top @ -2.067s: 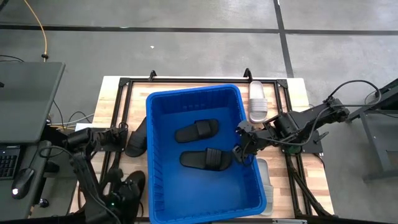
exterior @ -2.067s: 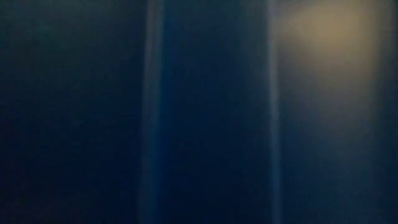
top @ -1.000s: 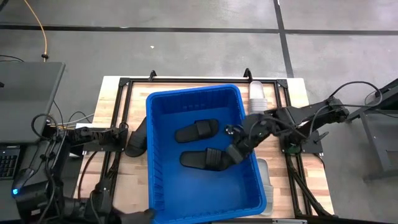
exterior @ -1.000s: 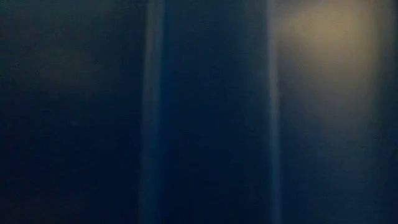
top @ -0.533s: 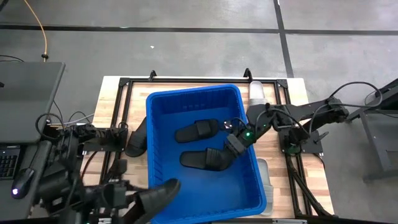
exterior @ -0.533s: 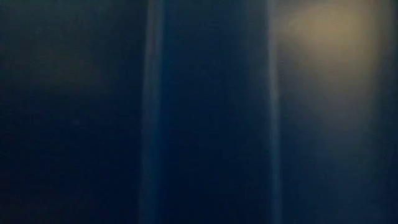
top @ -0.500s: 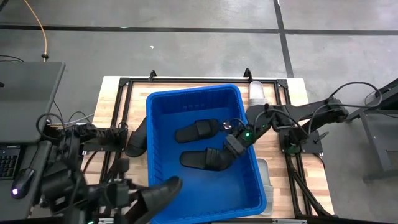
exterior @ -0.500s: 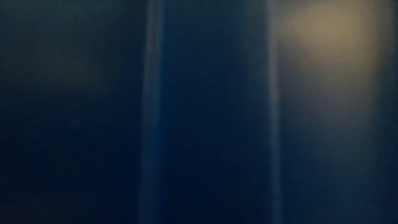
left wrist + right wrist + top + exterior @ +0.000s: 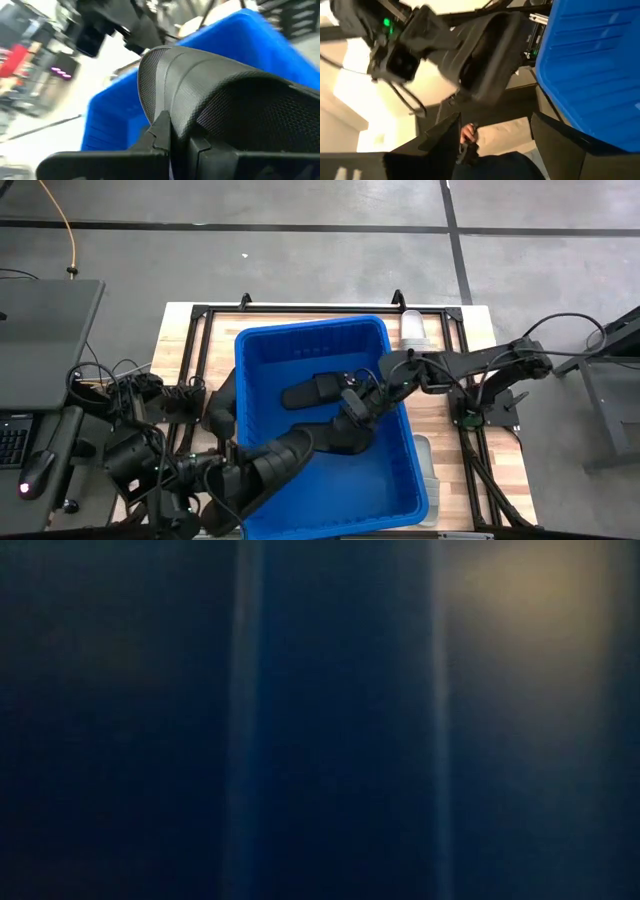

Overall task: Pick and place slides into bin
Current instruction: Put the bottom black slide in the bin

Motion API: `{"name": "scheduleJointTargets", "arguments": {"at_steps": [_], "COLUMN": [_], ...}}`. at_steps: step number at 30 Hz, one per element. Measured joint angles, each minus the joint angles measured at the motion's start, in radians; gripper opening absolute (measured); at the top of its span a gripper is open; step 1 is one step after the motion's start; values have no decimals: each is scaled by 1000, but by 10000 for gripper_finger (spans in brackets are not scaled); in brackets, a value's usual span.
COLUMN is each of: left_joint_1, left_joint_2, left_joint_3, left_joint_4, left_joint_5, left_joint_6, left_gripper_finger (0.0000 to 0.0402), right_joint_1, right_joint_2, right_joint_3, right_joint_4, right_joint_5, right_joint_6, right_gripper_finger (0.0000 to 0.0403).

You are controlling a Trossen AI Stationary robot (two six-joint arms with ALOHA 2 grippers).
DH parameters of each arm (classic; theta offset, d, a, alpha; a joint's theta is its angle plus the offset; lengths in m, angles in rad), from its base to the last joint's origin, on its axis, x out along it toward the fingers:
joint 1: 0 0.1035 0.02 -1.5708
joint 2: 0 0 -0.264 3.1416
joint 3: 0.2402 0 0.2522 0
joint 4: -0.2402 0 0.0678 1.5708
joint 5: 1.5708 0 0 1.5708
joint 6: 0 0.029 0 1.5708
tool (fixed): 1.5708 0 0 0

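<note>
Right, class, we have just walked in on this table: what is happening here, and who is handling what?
A two-armed robot is putting sandals into a blue bin. The left gripper is clamped on a black sandal and holds it over the bin's near left corner. The right gripper is held high above the bin, with two black sandals already lying on its floor. One more black sandal lies on the table left of the bin, and two pale sandals lie on its right.

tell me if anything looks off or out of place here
Nothing is spilled or damaged. The low view is blocked: it shows only a dark blue blur, apparently the bin wall up against it. One black slide lies wedged on the table beside the bin's left wall, while the left gripper carries another black slide over the rim.
</note>
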State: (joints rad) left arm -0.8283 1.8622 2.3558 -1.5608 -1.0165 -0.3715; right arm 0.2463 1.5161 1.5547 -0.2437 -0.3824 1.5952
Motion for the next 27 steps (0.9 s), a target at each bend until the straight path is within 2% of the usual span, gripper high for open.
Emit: {"name": "scheduleJointTargets", "arguments": {"at_steps": [3, 9, 16, 19, 24, 25, 27], "left_joint_1": [0, 13, 10, 11, 28, 29, 29], "left_joint_2": [0, 0, 0, -1, -2, -2, -2], "left_joint_3": [0, 0, 0, 0, 0, 0, 0], "left_joint_4": [1, 5, 51, 50, 47, 47, 48], "left_joint_5": [-64, -46, -42, -42, -37, -31, -32], "left_joint_6": [60, 102, 147, 147, 155, 155, 158], "left_gripper_finger": [0, 0, 0, 0, 0, 0, 0], "right_joint_1": [-8, -11, -13, -13, -13, -13, -13], "right_joint_2": [19, 68, 99, 103, 116, 118, 121], "right_joint_3": [0, 0, 0, 0, 0, 0, 0], "right_joint_4": [47, 168, 194, 198, 193, 188, 183], "right_joint_5": [-3, -3, 32, 32, 21, 14, 18], "right_joint_6": [30, 75, 77, 78, 66, 58, 50], "right_gripper_finger": [231, 231, 221, 179, 43, 26, 19]}}
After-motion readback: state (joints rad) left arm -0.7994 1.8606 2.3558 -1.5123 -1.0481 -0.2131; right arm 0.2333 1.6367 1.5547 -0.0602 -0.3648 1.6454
